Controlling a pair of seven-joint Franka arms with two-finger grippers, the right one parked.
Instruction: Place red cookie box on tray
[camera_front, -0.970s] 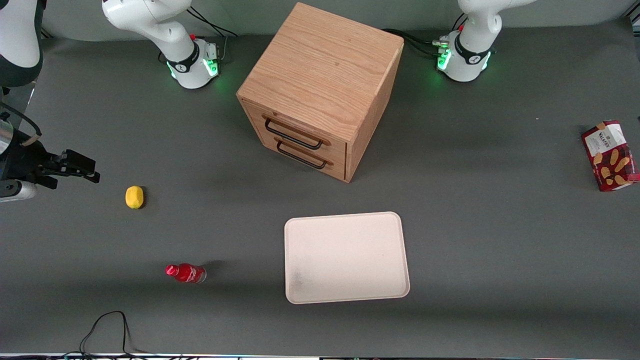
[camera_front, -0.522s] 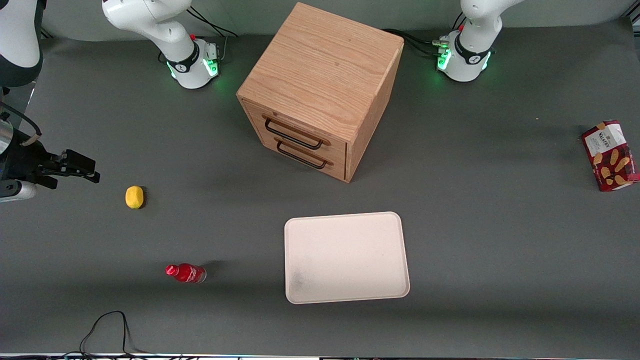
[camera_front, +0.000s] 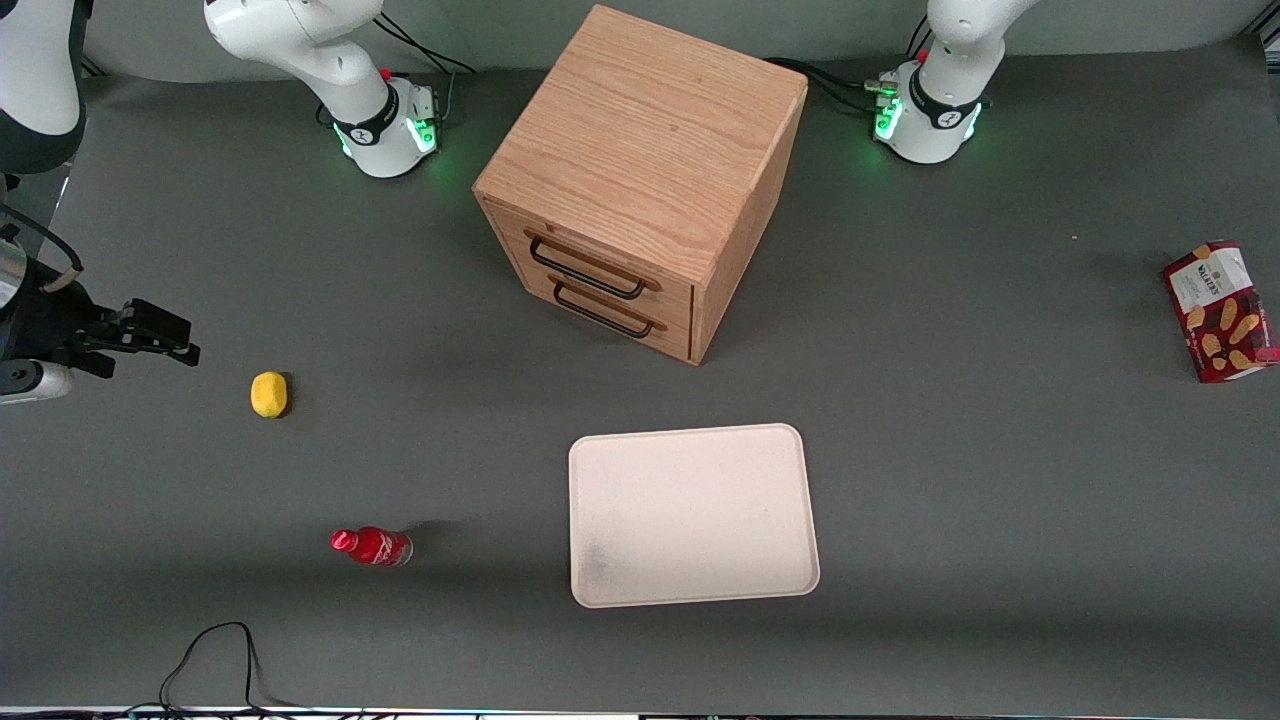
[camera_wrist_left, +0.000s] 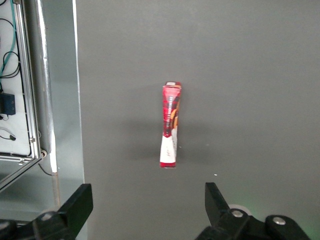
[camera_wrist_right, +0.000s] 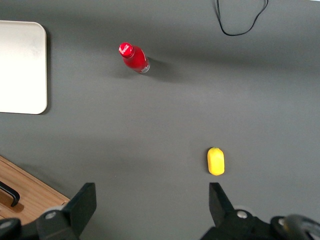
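Your hand (camera_wrist_left: 148, 207) hangs high above the bench (camera_front: 950, 480) with its two fingers spread wide and nothing between them. It is out of sight in the front view, so you must go by the wrist camera. There the red cookie box (camera_wrist_left: 170, 125) stands on the bench straight ahead of the gap between the fingers, well below the hand and apart from it.

In the front view the red cookie box (camera_front: 1221, 311) sits at the working arm's end of the bench, close to the edge and well apart from the tray (camera_front: 692, 515), which lies nearer the front camera than the wooden drawer cabinet (camera_front: 640, 180).

The box appears to stand on one of its narrow long sides, cookie pictures upright, so from the wrist it shows only as a thin sliver. Its long axis runs roughly toward and away from the front camera, slightly tilted, with the white label end farther from that camera and the cookie-picture end nearer. In the wrist view that long axis runs crosswise to the line joining your fingers, so I judge the fingers are already set to close across the box's short width; you mainly need to come down over its middle.
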